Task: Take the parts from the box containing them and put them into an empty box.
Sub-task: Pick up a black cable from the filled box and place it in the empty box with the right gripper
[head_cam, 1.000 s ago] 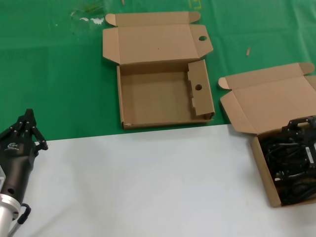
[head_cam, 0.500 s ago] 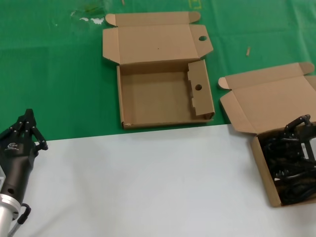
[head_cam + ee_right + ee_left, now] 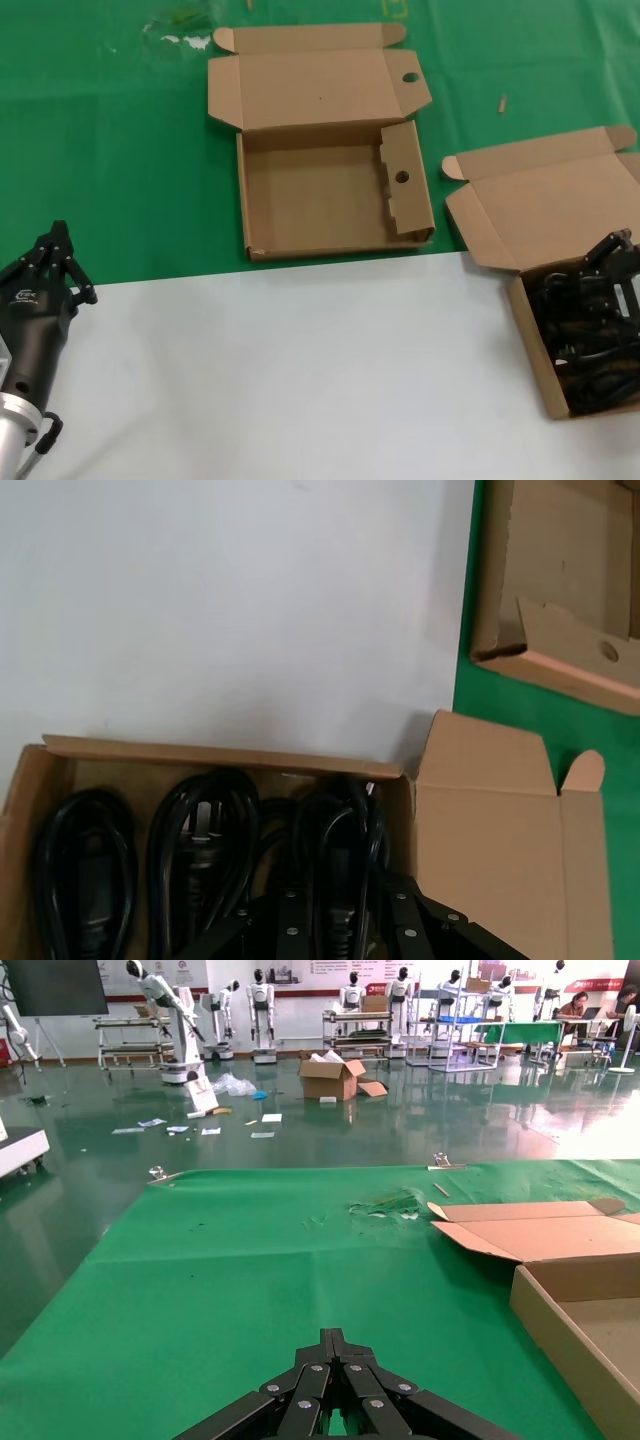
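The box containing the parts (image 3: 528,335) lies open at the right table edge, its plain lid (image 3: 545,205) folded back. Black cable coils (image 3: 585,365) fill it; in the right wrist view three coils (image 3: 200,850) lie side by side. My right gripper (image 3: 605,285) is down inside this box, its fingers (image 3: 290,910) closed on the coil nearest the lid (image 3: 340,830). The empty box (image 3: 330,190), with a holed partition (image 3: 402,180) and a holed lid flap, lies on the green cloth in the middle. My left gripper (image 3: 57,240) rests shut at the left, far from both boxes.
A white sheet (image 3: 300,370) covers the near half of the table and green cloth (image 3: 110,150) the far half. In the left wrist view the empty box's wall (image 3: 590,1330) and lid flap (image 3: 530,1235) lie off to one side.
My right gripper has shifted a little toward the table's right edge within the cable box. The left arm and both boxes have not moved.
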You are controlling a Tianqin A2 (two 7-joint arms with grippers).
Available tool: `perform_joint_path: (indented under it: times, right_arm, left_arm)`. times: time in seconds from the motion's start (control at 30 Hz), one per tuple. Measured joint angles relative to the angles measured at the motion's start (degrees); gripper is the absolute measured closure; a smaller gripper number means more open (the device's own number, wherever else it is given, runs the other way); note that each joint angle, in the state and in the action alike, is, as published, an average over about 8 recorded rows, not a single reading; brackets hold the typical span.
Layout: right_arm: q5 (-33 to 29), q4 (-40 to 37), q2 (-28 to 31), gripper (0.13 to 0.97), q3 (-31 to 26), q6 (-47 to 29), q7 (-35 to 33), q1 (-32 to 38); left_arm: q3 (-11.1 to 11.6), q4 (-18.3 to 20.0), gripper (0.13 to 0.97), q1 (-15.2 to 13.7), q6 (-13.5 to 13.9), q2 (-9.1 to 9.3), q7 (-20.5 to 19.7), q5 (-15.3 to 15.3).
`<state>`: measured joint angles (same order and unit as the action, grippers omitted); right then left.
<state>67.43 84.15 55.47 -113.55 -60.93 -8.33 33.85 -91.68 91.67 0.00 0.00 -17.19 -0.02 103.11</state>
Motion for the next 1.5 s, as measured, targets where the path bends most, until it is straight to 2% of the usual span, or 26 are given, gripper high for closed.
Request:
perform_joint_path:
  times: [0.23, 0.4, 0.57, 0.73, 0.9, 1.17, 1.5]
  right_arm:
    - [0.6, 5.7, 1.8, 0.856, 1.0, -2.8, 4.4, 0.6]
    - [0.5, 11.3, 1.0, 0.856, 1.2, -6.2, 9.3, 4.4]
    - [-1.7, 15.4, -3.3, 0.856, -0.3, -9.8, 14.3, 10.9]
    - [-5.6, 16.0, -10.1, 0.856, -3.5, -11.8, 17.6, 17.3]
    - [-10.6, 13.3, -17.9, 0.856, -7.3, -11.7, 19.4, 22.0]
    - [-18.9, 3.8, -31.0, 0.856, -12.7, -7.7, 21.1, 25.8]
    - [-24.3, -9.9, -41.4, 0.856, -16.3, -0.9, 20.2, 26.3]
  left_arm:
    - [0.0, 0.0, 0.957, 0.0, 0.0, 0.00, 0.0, 0.0]
    - [0.0, 0.0, 0.957, 0.0, 0.0, 0.00, 0.0, 0.0]
    - [0.0, 0.0, 0.957, 0.0, 0.0, 0.00, 0.0, 0.0]
    - [0.0, 0.0, 0.957, 0.0, 0.0, 0.00, 0.0, 0.0]
    - [0.0, 0.0, 0.957, 0.0, 0.0, 0.00, 0.0, 0.0]
    - [0.0, 0.0, 0.957, 0.0, 0.0, 0.00, 0.0, 0.0]
    - [0.0, 0.0, 0.957, 0.0, 0.0, 0.00, 0.0, 0.0]
